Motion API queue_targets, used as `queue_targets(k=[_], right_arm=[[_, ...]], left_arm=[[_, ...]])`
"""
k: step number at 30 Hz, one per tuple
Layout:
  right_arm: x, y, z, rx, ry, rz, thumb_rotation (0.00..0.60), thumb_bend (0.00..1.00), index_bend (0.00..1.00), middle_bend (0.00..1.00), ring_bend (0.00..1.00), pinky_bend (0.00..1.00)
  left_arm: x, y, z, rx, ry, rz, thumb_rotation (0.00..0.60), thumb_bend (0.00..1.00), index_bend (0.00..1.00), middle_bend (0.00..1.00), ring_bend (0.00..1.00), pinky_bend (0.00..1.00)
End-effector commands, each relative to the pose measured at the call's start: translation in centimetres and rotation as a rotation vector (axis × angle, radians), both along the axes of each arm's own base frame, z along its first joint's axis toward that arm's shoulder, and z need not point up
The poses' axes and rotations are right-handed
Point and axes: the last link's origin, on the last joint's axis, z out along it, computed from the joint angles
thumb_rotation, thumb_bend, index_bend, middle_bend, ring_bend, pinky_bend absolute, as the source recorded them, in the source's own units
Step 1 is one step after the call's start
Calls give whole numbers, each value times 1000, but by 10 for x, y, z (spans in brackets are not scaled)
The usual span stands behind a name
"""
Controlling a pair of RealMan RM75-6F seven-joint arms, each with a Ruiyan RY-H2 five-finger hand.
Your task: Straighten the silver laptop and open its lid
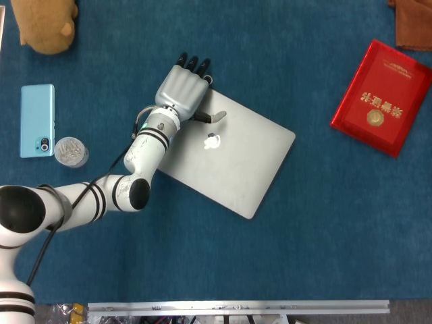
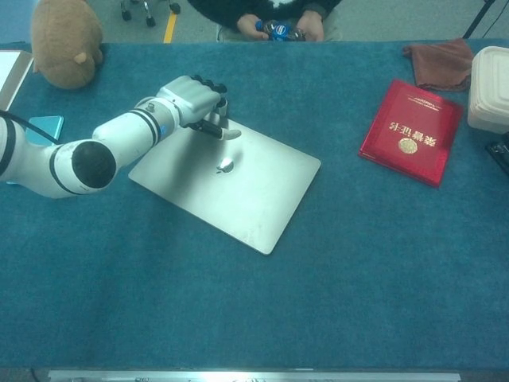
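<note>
Laptop: the silver laptop (image 1: pixel 226 156) lies closed and skewed on the blue tabletop (image 1: pixel 324 223), its corners pointing diagonally, lid up
Left hand: the left hand (image 1: pixel 181 91) rests over the laptop's far left corner, dark fingers (image 1: pixel 194 65) curled past the edge, thumb lying on the lid; whether it actually clamps the edge cannot be told
Right hand: not seen in either view
Left of laptop: a light blue phone (image 1: pixel 36 120) with a small round tin (image 1: pixel 70 151) just beside it
Far left corner: brown plush toy (image 2: pixel 67 41)
Right side: red booklet (image 1: pixel 382 96), well apart from the laptop
</note>
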Motion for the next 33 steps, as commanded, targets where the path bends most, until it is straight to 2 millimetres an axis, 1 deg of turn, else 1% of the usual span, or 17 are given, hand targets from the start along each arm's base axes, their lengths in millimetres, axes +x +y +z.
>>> queue_targets(k=[1, 7, 20, 25, 33], right_arm=[[0, 0, 0, 0, -1, 3, 600, 127, 0, 18, 0, 26], [1, 1, -1, 1, -3, 7, 600, 127, 0, 18, 0, 26], [5, 4, 0, -2, -1, 17, 600, 127, 0, 18, 0, 26], [8, 5, -1, -1, -4, 25, 600, 127, 0, 18, 0, 26], [10, 7, -2, 1, -5, 30, 600, 127, 0, 18, 0, 26]], left_arm=[[-3, -1, 1, 0, 13, -2, 42, 170, 289, 0, 0, 0], [-6, -4, 6, 5, 17, 1, 43, 170, 310, 0, 0, 0], [-23, -9, 18, 15, 42, 16, 45, 170, 315, 0, 0, 0], [-27, -11, 24, 19, 45, 20, 43, 170, 315, 0, 0, 0], [-41, -17, 30, 17, 65, 41, 42, 170, 315, 0, 0, 0]])
